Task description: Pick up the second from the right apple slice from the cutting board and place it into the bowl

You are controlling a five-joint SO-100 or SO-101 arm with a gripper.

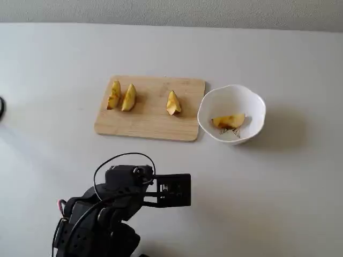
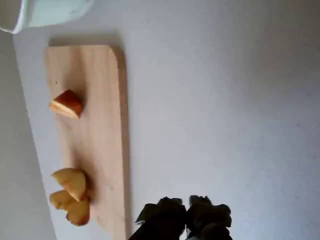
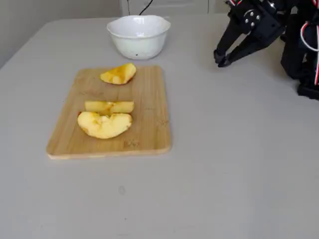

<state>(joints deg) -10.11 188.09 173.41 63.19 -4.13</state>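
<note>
The apple slice (image 1: 229,121), yellow with a reddish-brown skin strip, lies inside the white wavy-rimmed bowl (image 1: 236,94), just right of the cutting board (image 1: 150,121). The bowl's inside is hidden in the other fixed view (image 3: 138,43) and the wrist view (image 2: 50,12). My gripper (image 1: 188,195) is shut and empty. It hangs above the bare table well in front of the board, far from the bowl. It also shows in the other fixed view (image 3: 219,59) and at the bottom of the wrist view (image 2: 187,216).
Three other yellow wedges stay on the board: two close together at its left (image 1: 113,95) (image 1: 128,97) and a shorter pointed one (image 1: 173,103) nearer the bowl. A dark object (image 1: 1,107) sits at the table's left edge.
</note>
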